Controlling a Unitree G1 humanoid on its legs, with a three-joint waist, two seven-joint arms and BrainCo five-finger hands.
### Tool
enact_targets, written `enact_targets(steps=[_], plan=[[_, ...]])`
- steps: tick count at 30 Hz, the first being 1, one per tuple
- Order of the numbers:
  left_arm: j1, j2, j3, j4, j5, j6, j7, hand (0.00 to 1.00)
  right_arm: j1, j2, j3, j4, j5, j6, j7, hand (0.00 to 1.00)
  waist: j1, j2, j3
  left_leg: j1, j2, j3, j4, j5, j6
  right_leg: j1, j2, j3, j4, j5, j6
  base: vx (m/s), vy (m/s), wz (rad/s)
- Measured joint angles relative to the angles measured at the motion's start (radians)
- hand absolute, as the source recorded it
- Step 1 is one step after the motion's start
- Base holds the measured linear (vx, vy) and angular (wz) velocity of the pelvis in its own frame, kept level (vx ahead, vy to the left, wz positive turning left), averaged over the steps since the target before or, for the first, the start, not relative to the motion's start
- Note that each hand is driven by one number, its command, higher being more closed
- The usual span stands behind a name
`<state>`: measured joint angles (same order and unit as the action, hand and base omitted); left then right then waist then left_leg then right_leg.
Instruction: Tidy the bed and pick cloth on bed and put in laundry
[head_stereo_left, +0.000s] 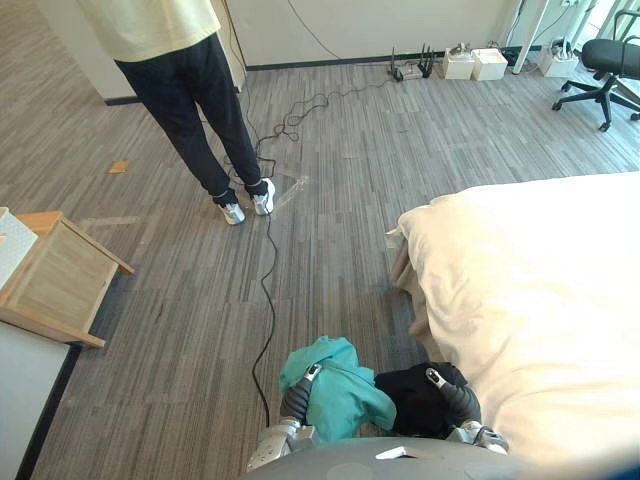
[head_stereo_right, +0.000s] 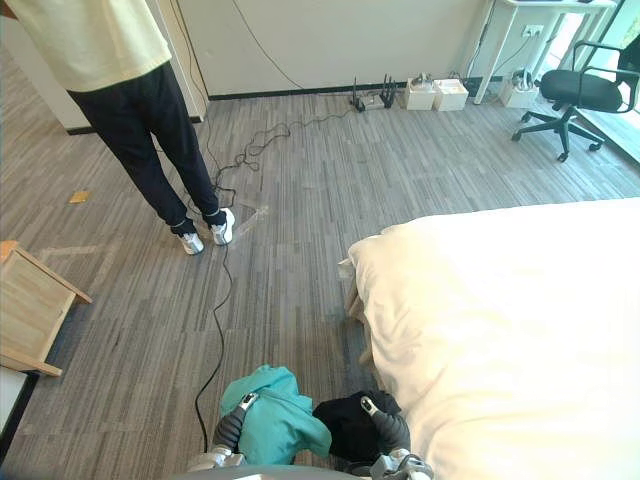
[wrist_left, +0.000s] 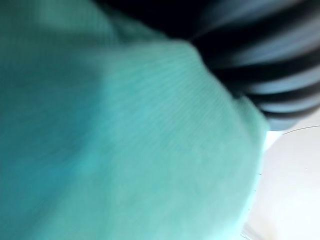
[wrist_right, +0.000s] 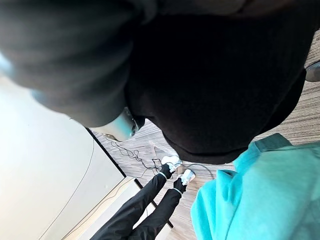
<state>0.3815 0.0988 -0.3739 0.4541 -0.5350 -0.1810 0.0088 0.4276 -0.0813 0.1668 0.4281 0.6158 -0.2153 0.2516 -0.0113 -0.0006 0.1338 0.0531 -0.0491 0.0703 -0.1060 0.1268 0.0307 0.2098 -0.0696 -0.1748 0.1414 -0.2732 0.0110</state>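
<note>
A teal cloth (head_stereo_left: 340, 390) hangs bunched over my left hand (head_stereo_left: 298, 396), low in front of me and off the floor; it also covers the left wrist view (wrist_left: 125, 150). Beside it on the right, my right hand (head_stereo_left: 456, 400) holds a black cloth (head_stereo_left: 412, 398). In the right wrist view a silver finger (wrist_right: 121, 128) curls against the black cloth (wrist_right: 215, 90). The bed (head_stereo_left: 540, 300), under a smooth cream duvet, stands at my right; its near corner is just beyond the black cloth.
A person (head_stereo_left: 190, 90) in dark trousers stands on the carpeted floor at the far left. A wooden bedside table stands at the left edge. An office chair (head_stereo_left: 605, 65) and white boxes (head_stereo_left: 475, 65) stand by the far wall.
</note>
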Motion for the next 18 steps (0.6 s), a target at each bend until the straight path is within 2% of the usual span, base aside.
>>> enact_targets(steps=[1,6,11,12,13,14,15,16,18], plan=[[0.026,0.025,-0.037,-0.008,0.007,-0.002,0.014,1.0,-0.006,0.001,0.038,0.024,-0.001,-0.01,0.0,1.0,-0.025,-0.009,-0.003,0.034,-0.037,0.02,-0.001,-0.027,0.021,0.041,-0.038,0.016,-0.02,0.002,0.029,0.0,0.0,0.0],[0.025,0.025,-0.034,-0.008,0.006,-0.002,0.014,1.0,-0.006,-0.001,0.037,0.024,-0.001,-0.01,0.0,1.0,-0.025,-0.009,-0.003,0.029,-0.035,0.028,-0.001,-0.034,0.015,0.032,-0.037,0.023,-0.023,0.0,0.029,0.0,-0.002,-0.03],[0.004,0.028,-0.028,-0.012,0.007,-0.008,0.025,1.0,-0.007,-0.003,0.026,0.022,-0.001,-0.01,-0.034,1.0,-0.024,-0.008,-0.008,-0.045,-0.026,0.052,0.011,-0.048,0.018,-0.052,-0.034,0.031,-0.012,-0.005,0.03,0.02,-0.028,-0.07],[-0.004,0.031,-0.025,-0.024,0.007,-0.015,0.035,1.0,-0.008,-0.004,0.024,0.022,-0.001,-0.01,-0.049,1.0,-0.024,-0.009,-0.008,-0.091,-0.026,0.061,0.085,-0.084,0.011,-0.07,-0.04,0.038,0.006,-0.006,0.03,0.11,-0.02,-0.1],[-0.008,0.032,-0.014,-0.043,0.007,-0.029,0.039,1.0,-0.011,-0.011,0.024,0.02,-0.001,-0.01,-0.063,1.0,-0.023,-0.01,-0.005,-0.161,-0.015,0.074,0.213,-0.153,0.007,-0.086,-0.035,0.046,0.024,-0.013,0.023,0.11,-0.019,-0.13],[-0.009,0.03,-0.004,-0.052,0.006,-0.036,0.04,1.0,-0.015,-0.015,0.023,0.017,-0.002,-0.01,-0.067,1.0,-0.019,-0.007,0.0,-0.191,-0.005,0.079,0.282,-0.178,0.009,-0.092,-0.032,0.052,0.036,-0.018,0.02,0.07,-0.019,-0.09],[-0.026,0.027,0.025,-0.061,0.003,-0.045,0.04,1.0,-0.031,-0.024,0.022,0.015,-0.003,-0.01,-0.079,1.0,-0.01,-0.003,0.025,-0.253,0.016,0.11,0.431,-0.21,-0.016,-0.095,-0.028,0.051,0.054,-0.036,0.008,0.0,0.0,0.0],[-0.055,0.026,0.06,-0.064,-0.005,-0.047,0.04,1.0,-0.041,-0.032,0.016,0.009,-0.003,-0.01,-0.087,1.0,-0.009,-0.002,0.051,-0.326,0.051,0.149,0.603,-0.218,-0.029,-0.095,-0.025,0.05,0.081,-0.057,0.005,-0.03,-0.03,0.04],[-0.064,0.015,0.101,-0.075,-0.025,-0.052,0.035,1.0,-0.037,-0.061,0.017,-0.003,-0.005,-0.01,-0.091,1.0,-0.001,0.019,0.074,-0.387,0.096,0.165,0.767,-0.215,-0.034,-0.067,-0.009,0.04,0.091,-0.078,-0.005,0.01,-0.032,0.08]])
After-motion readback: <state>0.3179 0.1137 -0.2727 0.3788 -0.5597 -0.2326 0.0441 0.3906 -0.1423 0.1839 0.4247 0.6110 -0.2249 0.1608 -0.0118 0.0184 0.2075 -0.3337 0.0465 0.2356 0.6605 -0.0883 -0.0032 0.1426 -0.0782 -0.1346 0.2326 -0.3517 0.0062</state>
